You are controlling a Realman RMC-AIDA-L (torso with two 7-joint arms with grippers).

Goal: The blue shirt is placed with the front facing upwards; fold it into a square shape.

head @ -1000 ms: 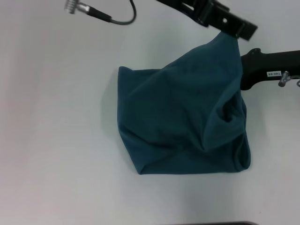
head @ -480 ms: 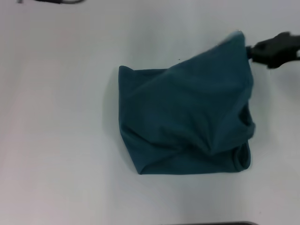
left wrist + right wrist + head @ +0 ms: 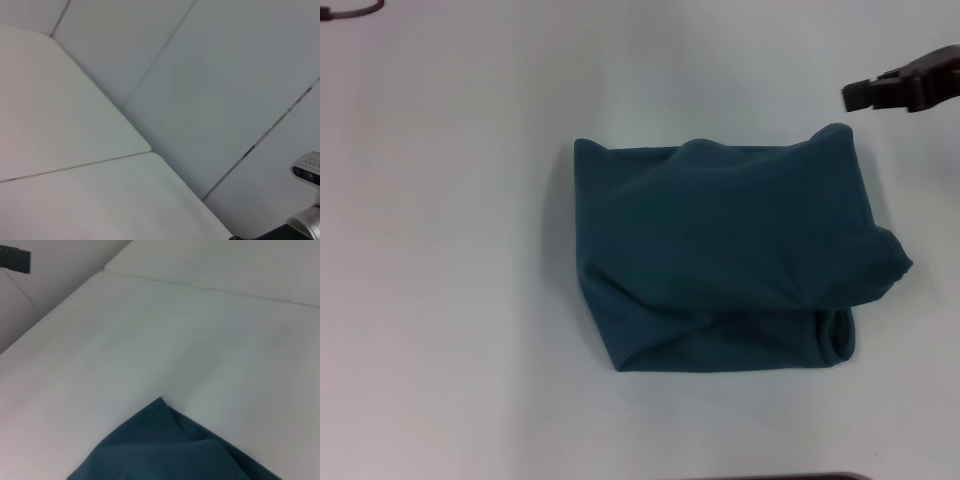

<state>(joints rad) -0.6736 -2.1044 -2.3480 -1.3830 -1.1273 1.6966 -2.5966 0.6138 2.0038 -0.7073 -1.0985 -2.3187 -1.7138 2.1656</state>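
- The blue shirt (image 3: 720, 265) lies as a rumpled, roughly square bundle on the white tabletop (image 3: 450, 300), plain side up, held by nothing.
- The right gripper (image 3: 905, 92) hangs just beyond its far right corner, apart from the cloth; whether its fingers are apart I cannot tell.
- The left gripper is out of sight.
- The fold looks nearly done; one sleeve bulges out and likely needs tucking.

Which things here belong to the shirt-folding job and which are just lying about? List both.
Part of the job:
- blue shirt, folded into a rough square on the table
- right gripper, clear of the shirt beyond its far right corner

Just there:
- white table
- black cable at the far left edge
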